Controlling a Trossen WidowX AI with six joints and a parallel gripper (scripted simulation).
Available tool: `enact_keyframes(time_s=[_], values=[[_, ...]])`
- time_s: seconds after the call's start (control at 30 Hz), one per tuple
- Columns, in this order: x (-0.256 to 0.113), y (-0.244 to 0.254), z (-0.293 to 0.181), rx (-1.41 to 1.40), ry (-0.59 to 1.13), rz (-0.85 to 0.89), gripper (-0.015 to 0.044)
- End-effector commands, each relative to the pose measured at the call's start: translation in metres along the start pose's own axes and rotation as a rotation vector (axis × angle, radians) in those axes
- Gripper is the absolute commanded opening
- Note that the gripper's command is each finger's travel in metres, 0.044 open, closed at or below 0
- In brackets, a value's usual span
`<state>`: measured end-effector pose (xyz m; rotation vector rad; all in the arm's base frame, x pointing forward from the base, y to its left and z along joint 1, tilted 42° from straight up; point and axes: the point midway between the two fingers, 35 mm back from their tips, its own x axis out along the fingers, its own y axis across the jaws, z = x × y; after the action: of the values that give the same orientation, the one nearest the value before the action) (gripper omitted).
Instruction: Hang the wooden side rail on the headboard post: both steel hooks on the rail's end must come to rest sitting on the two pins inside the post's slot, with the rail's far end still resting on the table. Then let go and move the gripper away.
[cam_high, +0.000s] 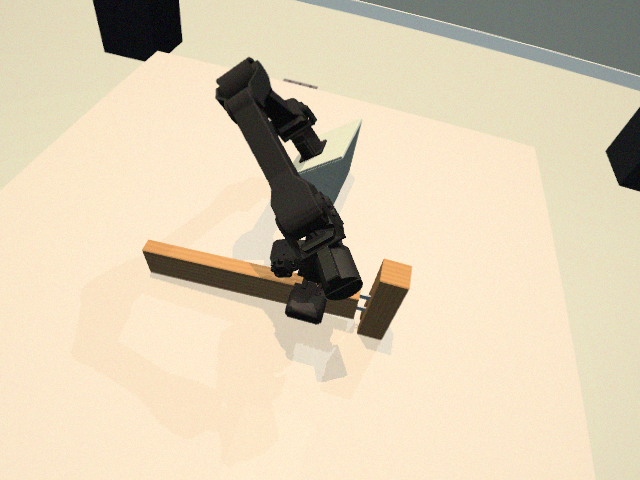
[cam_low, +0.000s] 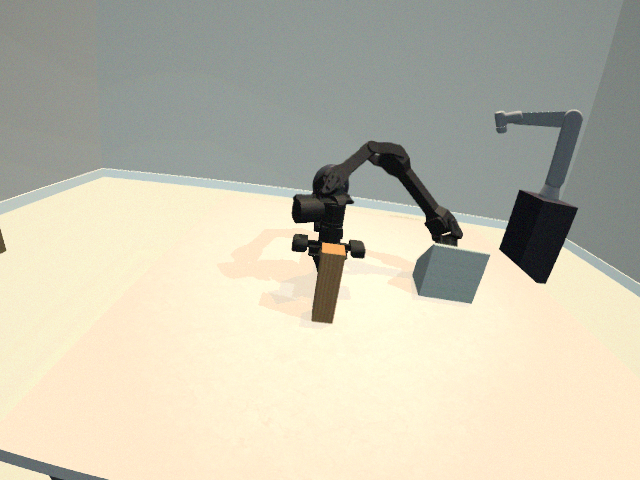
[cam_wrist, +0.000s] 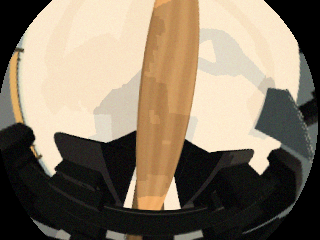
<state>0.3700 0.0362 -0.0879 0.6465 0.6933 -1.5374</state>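
The long wooden side rail (cam_high: 206, 268) (cam_wrist: 167, 90) runs from the left toward the upright headboard post (cam_high: 385, 310) (cam_low: 328, 289). Its far end is low at the table, and its near end looks slightly raised. Two steel hooks (cam_high: 364, 297) bridge the small gap between the rail's near end and the post's slot side. Their tips go in behind the post's edge; the pins are hidden, so I cannot tell whether the hooks sit on them. My gripper (cam_high: 295, 281) (cam_wrist: 156, 132) is shut on the rail near the hook end, with one finger on each side.
The arm's base is on a blue-grey slanted block (cam_high: 336, 180) (cam_low: 449, 273) (cam_wrist: 282, 115) behind the rail. A black pedestal (cam_low: 537, 237) with a grey arm (cam_low: 563, 149) stands beyond the table at the right of the exterior view.
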Motion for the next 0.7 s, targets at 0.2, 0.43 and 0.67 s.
enact_keyframes(time_s=[0.2, 0.43, 0.67], values=[[-0.0057, 0.0021, -0.0044, 0.0, 0.006, 0.012, 0.0], [-0.0063, 0.0027, -0.0049, 0.0, 0.006, 0.012, 0.0], [-0.0068, 0.0032, -0.0054, 0.0, 0.006, 0.012, 0.0]])
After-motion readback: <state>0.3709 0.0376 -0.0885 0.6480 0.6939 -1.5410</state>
